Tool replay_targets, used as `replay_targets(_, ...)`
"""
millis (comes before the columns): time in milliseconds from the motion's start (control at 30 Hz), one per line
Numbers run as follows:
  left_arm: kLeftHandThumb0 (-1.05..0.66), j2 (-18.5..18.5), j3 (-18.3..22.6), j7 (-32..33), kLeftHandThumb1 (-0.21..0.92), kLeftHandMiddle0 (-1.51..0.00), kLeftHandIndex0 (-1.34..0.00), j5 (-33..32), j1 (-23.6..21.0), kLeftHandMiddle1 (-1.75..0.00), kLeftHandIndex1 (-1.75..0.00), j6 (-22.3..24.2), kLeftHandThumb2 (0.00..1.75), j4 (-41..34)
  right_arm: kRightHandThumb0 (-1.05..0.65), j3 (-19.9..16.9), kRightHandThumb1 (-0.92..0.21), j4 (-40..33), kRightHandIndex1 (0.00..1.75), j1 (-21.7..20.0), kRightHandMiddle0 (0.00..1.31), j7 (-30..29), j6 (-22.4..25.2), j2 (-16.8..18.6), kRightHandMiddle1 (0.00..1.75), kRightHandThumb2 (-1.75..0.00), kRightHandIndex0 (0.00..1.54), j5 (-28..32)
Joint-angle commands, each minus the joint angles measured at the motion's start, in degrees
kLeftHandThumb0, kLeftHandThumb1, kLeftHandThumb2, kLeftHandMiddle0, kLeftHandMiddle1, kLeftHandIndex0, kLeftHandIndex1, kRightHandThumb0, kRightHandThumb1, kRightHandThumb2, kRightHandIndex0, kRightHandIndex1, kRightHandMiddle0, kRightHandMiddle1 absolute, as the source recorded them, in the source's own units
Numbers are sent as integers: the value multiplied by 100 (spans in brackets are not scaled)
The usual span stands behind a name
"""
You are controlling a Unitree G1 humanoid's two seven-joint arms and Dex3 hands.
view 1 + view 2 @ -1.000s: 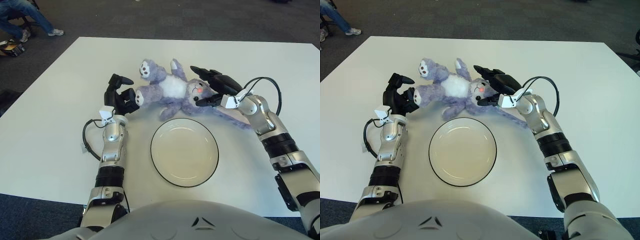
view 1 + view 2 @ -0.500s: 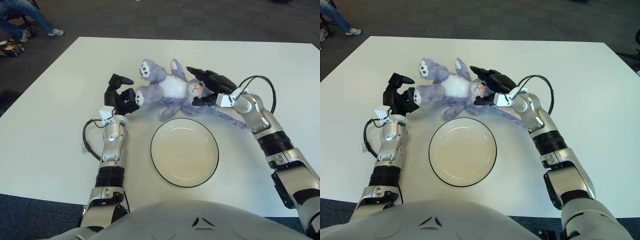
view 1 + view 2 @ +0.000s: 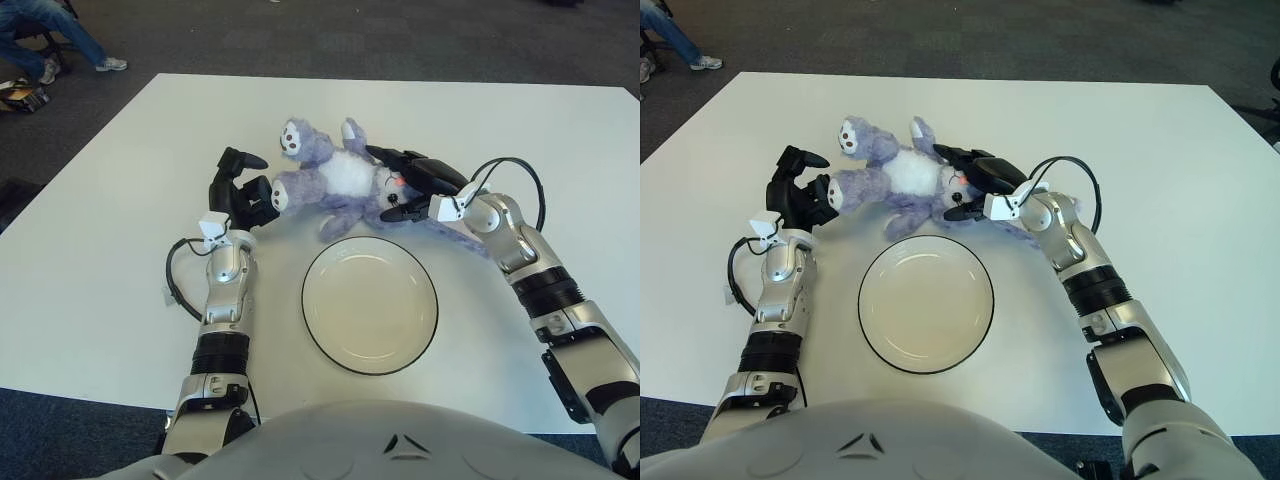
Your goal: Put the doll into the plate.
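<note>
A purple plush doll [image 3: 345, 178] with a white belly lies on its back on the white table, just behind the empty white plate [image 3: 369, 303] with its dark rim. My left hand [image 3: 243, 190] is at the doll's left end, fingers closed beside its foot. My right hand [image 3: 410, 187] is over the doll's head, with the fingers spread across the face and the thumb below it. The face is partly hidden, and a long purple ear [image 3: 462, 240] trails out under my right wrist.
The white table [image 3: 120, 250] has bare surface left, right and behind the doll. Its front edge runs close to my body. Dark carpet surrounds it, and a seated person's legs [image 3: 45, 30] show at the far top left. Black cables loop at both wrists.
My right hand has slid left from beside the doll's head onto it, now partly covering the face. The left hand, doll and plate have not moved.
</note>
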Motion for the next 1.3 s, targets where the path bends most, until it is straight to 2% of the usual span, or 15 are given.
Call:
replay_targets(0, -43, -194, -63, 52, 48, -125, -49, 30, 511, -175, -175, 11, 112, 355, -104, 124, -92, 221, 9, 158, 0, -50, -97, 58, 13, -43, 2, -57)
replay_targets(133, -43, -190, -63, 46, 48, -125, -49, 24, 520, -175, -175, 24, 112, 342, -102, 137, -92, 302, 10, 188, 0, -124, -164, 78, 18, -42, 5, -32)
replay_targets(300, -43, -183, -67, 44, 48, -125, -48, 33, 536, -175, -175, 21, 111, 327, -100, 187, -92, 310, 13, 226, 0, 16, -80, 50, 17, -39, 7, -5)
replay_targets(333, -43, -181, -70, 41, 48, -125, -48, 36, 542, -175, -175, 25, 111, 319, -99, 206, -92, 270, 21, 242, 0, 72, -5, 33, 16, -38, 5, -28)
replay_targets(367, -43, -179, -73, 39, 48, -125, -48, 38, 546, -175, -175, 28, 111, 312, -98, 219, -92, 241, 38, 253, 0, 106, 45, 22, 16, -37, 4, -46)
replay_targets(400, -43, -179, -77, 42, 48, -125, -48, 44, 550, -175, -175, 33, 111, 298, -98, 232, -92, 182, 64, 272, 0, 147, 114, 2, 16, -35, 3, -74)
replay_targets(433, -43, -179, -81, 45, 48, -125, -48, 48, 552, -175, -175, 37, 111, 289, -97, 239, -92, 141, 83, 284, 0, 170, 158, -11, 15, -33, 2, -91)
replay_targets(533, -43, -179, -83, 35, 49, -125, -48, 38, 560, -175, -175, 44, 110, 270, -96, 275, -92, -40, 106, 340, 0, 278, 331, -63, 12, -30, 0, -150)
replay_targets(667, -43, -181, -82, 29, 49, -125, -48, 27, 564, -175, -175, 33, 110, 266, -96, 331, -92, -141, 125, 358, 0, 379, 511, -104, 9, -28, 0, -219)
replay_targets(767, -43, -181, -80, 26, 49, -125, -48, 21, 565, -175, -175, 32, 110, 263, -96, 407, -92, -143, 133, 344, 0, 429, 619, -151, 7, -26, 0, -324)
replay_targets(1033, -43, -208, -63, 62, 47, -126, -49, 4, 573, -175, -175, 64, 112, 234, -95, 584, -90, -7, 134, 305, 0, 331, 677, -220, 1, -24, 0, -642)
replay_targets(1067, -43, -213, -61, 73, 47, -126, -49, 5, 576, -175, -175, 76, 113, 224, -94, 601, -90, 8, 126, 305, 0, 312, 704, -219, 0, -24, 0, -684)
replay_targets(1133, -43, -222, -58, 89, 47, -126, -49, 5, 580, -175, -175, 92, 113, 209, -94, 625, -89, 15, 120, 305, 0, 291, 781, -212, 0, -24, 0, -766)
replay_targets(1267, -43, -245, -62, 115, 46, -126, -50, 4, 595, -175, -175, 119, 114, 163, -90, 693, -85, -21, 92, 303, 0, 256, 1013, -200, 0, -25, 0, -994)
